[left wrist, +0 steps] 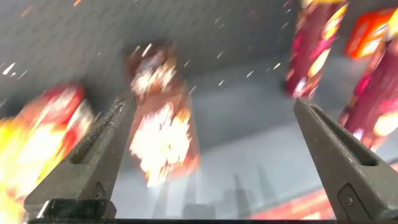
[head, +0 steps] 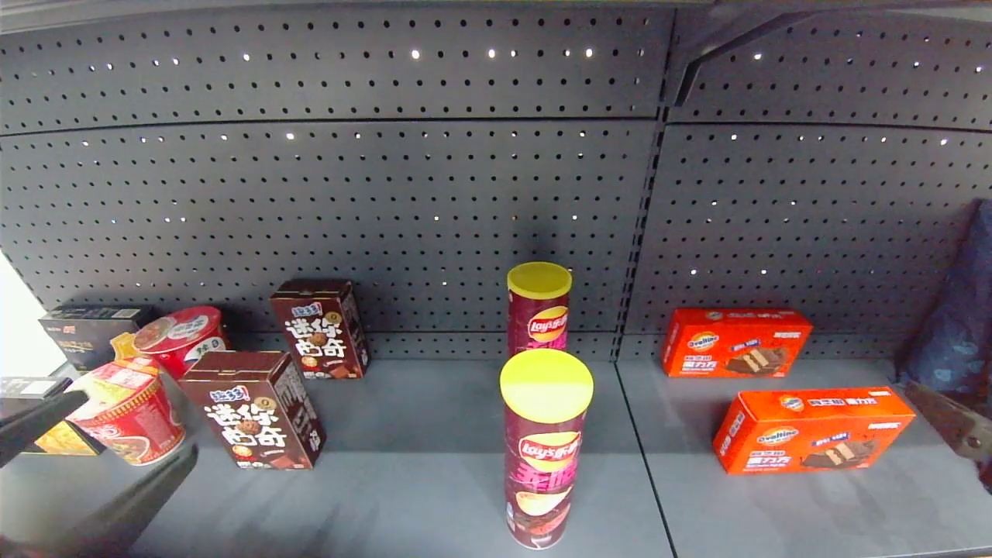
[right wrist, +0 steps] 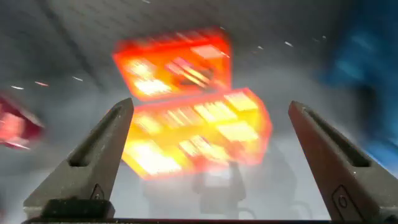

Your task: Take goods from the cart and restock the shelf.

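Left gripper (left wrist: 214, 104) and right gripper (right wrist: 211, 104) are held apart, empty. Bare shelf (head: 418, 422) is noted lower centre, between brown box (head: 260, 411) and chip can (head: 545, 449).

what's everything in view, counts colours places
maroon chip cans with yellow lids: 2, maroon, centre, one behind the other
brown cardboard boxes: 2, brown, left of cans
red noodle cups: 2, red, far left
orange cardboard boxes: 2, orange, right bay
black boxes: 2, black, far left
blue patterned fabric: 1, blue, right edge
grey metal shelf: 1, grey, under all
left gripper: 1, dark, open, by noodle cups
right gripper: 1, dark, open, facing orange boxes
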You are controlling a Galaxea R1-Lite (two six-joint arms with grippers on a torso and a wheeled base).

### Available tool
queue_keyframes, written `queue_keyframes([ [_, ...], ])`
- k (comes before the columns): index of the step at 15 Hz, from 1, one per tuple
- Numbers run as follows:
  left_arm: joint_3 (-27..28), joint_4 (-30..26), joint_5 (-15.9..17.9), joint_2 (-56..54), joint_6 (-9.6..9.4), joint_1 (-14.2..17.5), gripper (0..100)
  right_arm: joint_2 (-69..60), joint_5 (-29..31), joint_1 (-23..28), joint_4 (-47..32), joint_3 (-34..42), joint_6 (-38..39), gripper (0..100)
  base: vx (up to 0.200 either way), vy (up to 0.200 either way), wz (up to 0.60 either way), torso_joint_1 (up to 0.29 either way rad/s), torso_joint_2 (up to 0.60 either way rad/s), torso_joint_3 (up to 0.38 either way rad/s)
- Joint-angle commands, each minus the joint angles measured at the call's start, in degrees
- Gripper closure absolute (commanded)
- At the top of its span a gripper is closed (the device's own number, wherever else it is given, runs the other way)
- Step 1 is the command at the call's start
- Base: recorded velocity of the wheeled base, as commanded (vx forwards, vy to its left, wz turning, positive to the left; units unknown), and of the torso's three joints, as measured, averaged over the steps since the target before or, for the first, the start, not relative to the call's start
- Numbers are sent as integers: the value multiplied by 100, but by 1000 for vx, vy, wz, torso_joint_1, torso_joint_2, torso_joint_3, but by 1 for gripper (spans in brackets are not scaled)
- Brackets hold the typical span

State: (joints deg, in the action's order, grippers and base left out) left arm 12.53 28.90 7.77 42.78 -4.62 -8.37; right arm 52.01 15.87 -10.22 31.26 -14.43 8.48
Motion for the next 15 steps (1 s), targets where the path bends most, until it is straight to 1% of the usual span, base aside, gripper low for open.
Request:
queue_keyframes([
  [1, -418, -1607, -425, -2397, -4, 187, 0, -1817, 188, 477, -964, 652, -101, 0, 0, 0, 0, 0, 0, 0],
  [2, -357, -2811, -416, -3390, -13, 187, 0, -2819, 197, 538, -2018, 644, -304, 0, 0, 0, 0, 0, 0, 0],
  [3, -392, -3260, -460, -3821, -39, 187, 0, -3337, 188, 538, -2396, 661, -391, 0, 0, 0, 0, 0, 0, 0],
  [4, -392, -3260, -460, -3821, -39, 187, 0, -3337, 188, 538, -2396, 661, -391, 0, 0, 0, 0, 0, 0, 0],
  [5, -401, -3128, -566, -3724, -39, 187, 0, -4076, 135, 512, -2853, 749, -391, 0, 0, 0, 0, 0, 0, 0],
  [6, -761, -3031, -583, -3724, -74, 187, 0, -4620, -172, 336, -3073, 1048, -418, 0, 0, 0, 0, 0, 0, 0],
  [7, -1227, -2679, -583, -3724, -109, 187, 0, -4656, -366, 345, -2888, 1294, -462, 0, 0, 0, 0, 0, 0, 0],
  [8, -1253, -2609, -574, -3724, -180, 187, 0, -4647, -585, 345, -2625, 1443, -532, 0, 0, 0, 0, 0, 0, 0],
  [9, -1253, -2662, -566, -3724, -162, 187, 0, -4656, -831, 345, -2677, 1443, -558, 0, 0, 0, 0, 0, 0, 0],
  [10, -1253, -2732, -522, -3724, -118, 187, 0, -4647, -1280, 345, -2748, 1443, -585, 0, 0, 0, 0, 0, 0, 0],
  [11, -1244, -2969, -495, -3724, 49, 187, 0, -4647, -1772, 354, -2748, 1435, -805, 0, 0, 0, 0, 0, 0, 0],
  [12, -1244, -2934, -425, -3715, 137, 187, 0, -4647, -1825, 354, -2757, 1435, -875, 0, 0, 0, 0, 0, 0, 0],
  [13, -1236, -2943, -196, -3715, 207, 170, 0, -4647, -1772, 354, -2774, 1426, -857, 0, 0, 0, 0, 0, 0, 0],
  [14, -1236, -2943, -188, -3715, 207, 152, 0, -4647, -1464, 362, -2774, 1426, -848, 0, 0, 0, 0, 0, 0, 0],
  [15, -1236, -2943, -188, -3715, 207, 152, 0, -4647, -928, 362, -2774, 1426, -848, 0, 0, 0, 0, 0, 0, 0],
])
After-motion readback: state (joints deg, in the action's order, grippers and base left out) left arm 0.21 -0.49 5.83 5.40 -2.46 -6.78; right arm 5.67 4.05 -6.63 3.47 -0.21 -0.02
